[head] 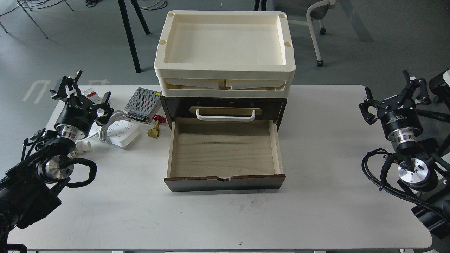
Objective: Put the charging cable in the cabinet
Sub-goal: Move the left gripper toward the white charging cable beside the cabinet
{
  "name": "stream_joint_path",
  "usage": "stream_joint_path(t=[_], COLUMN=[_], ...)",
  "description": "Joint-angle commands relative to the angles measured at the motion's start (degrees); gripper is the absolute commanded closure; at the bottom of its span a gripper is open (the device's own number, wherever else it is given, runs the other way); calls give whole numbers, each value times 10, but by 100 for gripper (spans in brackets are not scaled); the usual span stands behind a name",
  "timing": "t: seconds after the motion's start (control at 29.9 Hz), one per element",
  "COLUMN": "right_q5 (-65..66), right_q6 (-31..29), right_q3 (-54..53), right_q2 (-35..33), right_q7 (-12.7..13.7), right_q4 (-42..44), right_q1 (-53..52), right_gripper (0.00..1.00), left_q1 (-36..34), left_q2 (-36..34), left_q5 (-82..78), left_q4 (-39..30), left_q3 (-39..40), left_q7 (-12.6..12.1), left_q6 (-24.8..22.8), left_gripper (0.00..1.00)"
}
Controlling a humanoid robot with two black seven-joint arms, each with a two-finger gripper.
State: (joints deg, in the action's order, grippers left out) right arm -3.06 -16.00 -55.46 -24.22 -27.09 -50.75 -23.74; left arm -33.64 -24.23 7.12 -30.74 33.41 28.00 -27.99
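Observation:
The charging cable [121, 130], a white power strip with a thick white cord looped round it, lies on the table left of the cabinet. The dark brown cabinet [225, 105] stands mid-table with its lower drawer [225, 154] pulled out, pale wood inside and empty. Its upper drawer has a white handle [225, 115] on a brass plate. My left gripper [82, 93] hovers open just left of and above the power strip, partly covering its far end. My right gripper [395, 95] is open over the table's right side, far from the cabinet.
Cream plastic trays [225, 66] are stacked on the cabinet. A perforated metal power-supply box [142, 100], a brass valve with red handle [155, 126] and a small white breaker [90, 94] lie near the power strip. Chair and table legs stand behind the white table [334, 168].

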Motion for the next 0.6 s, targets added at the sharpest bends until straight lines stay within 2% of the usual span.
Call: stream_joint_path(t=[0.0,0.3,0.57], right_q5=[1,1,1], right_q6=[2,2,0], right_q3=[0,1,2], right_q2=[1,1,1], right_q7=[-2,-2,-3], right_q4=[0,0,0], right_q1=[0,0,0], right_gripper=[0,0,0], left_q1=[2,-4,-5], left_q2=[-7,-14,-108], left_q5=[0,-1,-7], left_q4=[-1,-4,-87], left_q3=[30,31,31], left_q7=[0,0,0], left_q6=[0,0,0], left_gripper=[0,0,1])
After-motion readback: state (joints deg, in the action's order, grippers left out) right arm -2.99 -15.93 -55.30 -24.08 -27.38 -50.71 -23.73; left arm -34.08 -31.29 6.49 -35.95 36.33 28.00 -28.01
